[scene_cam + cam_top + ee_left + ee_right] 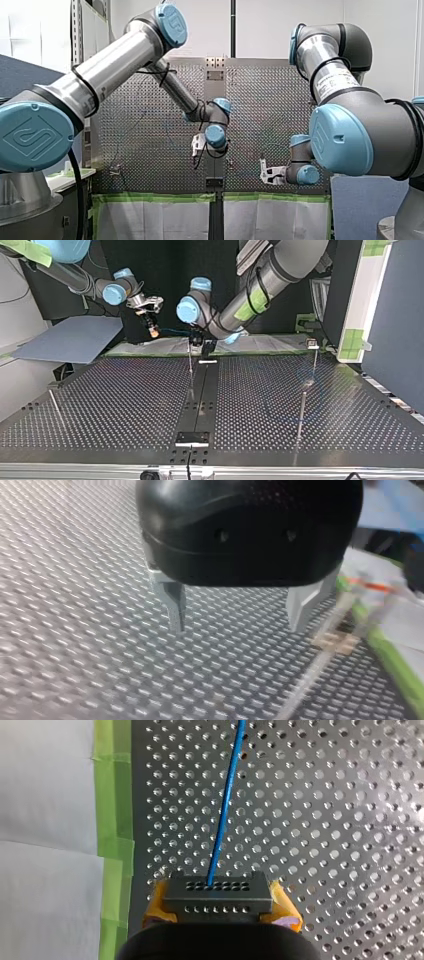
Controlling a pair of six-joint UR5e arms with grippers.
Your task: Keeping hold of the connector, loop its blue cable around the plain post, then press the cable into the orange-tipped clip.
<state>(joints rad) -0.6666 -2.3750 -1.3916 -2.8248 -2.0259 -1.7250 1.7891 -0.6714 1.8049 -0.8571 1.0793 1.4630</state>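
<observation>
In the right wrist view my right gripper (220, 909) is shut with its yellow pads (156, 901) on a dark grey connector (217, 890). The blue cable (225, 805) runs straight ahead from the connector over the perforated table. In the top view my right gripper (151, 329) hangs above the table's far edge, and the cable (172, 330) leads from it towards my left gripper (200, 342). My left gripper (237, 627) is open, with nothing between its metal fingers (175, 607); it hovers over the plate beside the orange-tipped clip on its thin post (191, 367).
More thin rods stand on the table (125, 405): one at the top view's right (301, 412), one at its left (55, 407), and one with a small block on top (312, 344). Green tape (112, 795) and white sheeting line the table's edge.
</observation>
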